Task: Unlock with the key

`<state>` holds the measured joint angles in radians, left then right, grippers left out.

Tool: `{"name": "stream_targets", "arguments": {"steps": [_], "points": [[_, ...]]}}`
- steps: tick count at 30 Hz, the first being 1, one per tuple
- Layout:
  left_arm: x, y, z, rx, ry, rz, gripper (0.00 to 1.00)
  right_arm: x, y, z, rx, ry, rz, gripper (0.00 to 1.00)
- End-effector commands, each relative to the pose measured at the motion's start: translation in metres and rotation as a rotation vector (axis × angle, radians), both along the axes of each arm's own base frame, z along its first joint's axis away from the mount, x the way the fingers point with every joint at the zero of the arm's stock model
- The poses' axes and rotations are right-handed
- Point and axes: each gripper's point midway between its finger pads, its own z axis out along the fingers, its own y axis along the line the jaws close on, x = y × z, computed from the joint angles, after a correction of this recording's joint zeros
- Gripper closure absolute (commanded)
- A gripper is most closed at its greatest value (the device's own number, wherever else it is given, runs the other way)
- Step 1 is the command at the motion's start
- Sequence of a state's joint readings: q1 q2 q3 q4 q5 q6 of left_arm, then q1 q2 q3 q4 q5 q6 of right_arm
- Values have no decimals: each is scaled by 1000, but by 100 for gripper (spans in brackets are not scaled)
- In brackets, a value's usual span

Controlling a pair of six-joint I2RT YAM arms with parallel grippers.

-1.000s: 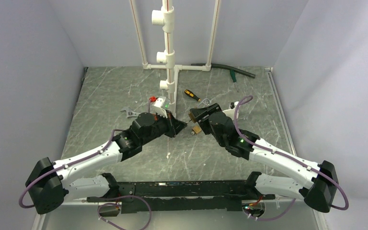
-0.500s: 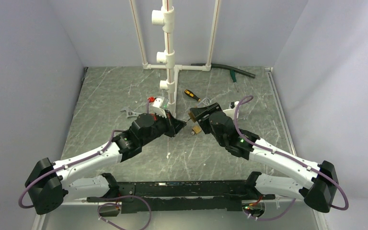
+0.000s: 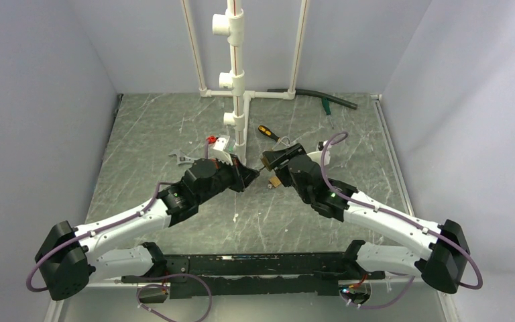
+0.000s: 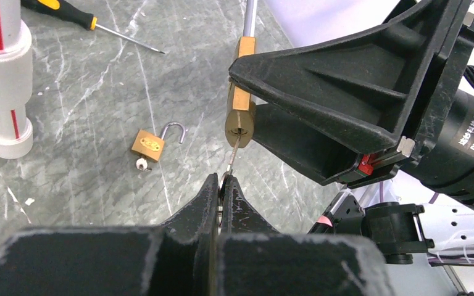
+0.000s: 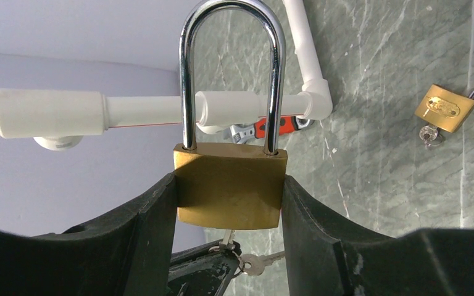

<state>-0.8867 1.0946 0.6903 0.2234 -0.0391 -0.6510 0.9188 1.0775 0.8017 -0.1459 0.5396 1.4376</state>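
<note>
Key tip meets the keyway; the lock has come in closer.

Top view: right gripper (image 3: 271, 161) has edged left toward left gripper (image 3: 255, 174) over the last second, so insertion looks underway; key and lock are too small to read here. Left wrist: left jaws pinched tight on the key (image 4: 233, 154), blade tip at the bottom keyway of the brass padlock (image 4: 241, 105); how deep it sits, can't tell. Right wrist: right jaws half-spread, clamping the padlock body by its sides; shackle (image 5: 231, 68) seated, not unlocked. Key mostly hidden under the body, spare key (image 5: 254, 264) dangling.
</note>
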Motion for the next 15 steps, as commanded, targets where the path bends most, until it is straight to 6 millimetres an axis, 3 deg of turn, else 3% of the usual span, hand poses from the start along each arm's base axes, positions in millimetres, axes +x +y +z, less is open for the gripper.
{"name": "stream_targets", "arguments": {"steps": [1,15], "points": [[2,1,30,-79,-63,13,100,3,21,50,103,-98,51,100],[13,13,30,-44,-71,99,100,-4,31,58,107,-156,113,100]]}}
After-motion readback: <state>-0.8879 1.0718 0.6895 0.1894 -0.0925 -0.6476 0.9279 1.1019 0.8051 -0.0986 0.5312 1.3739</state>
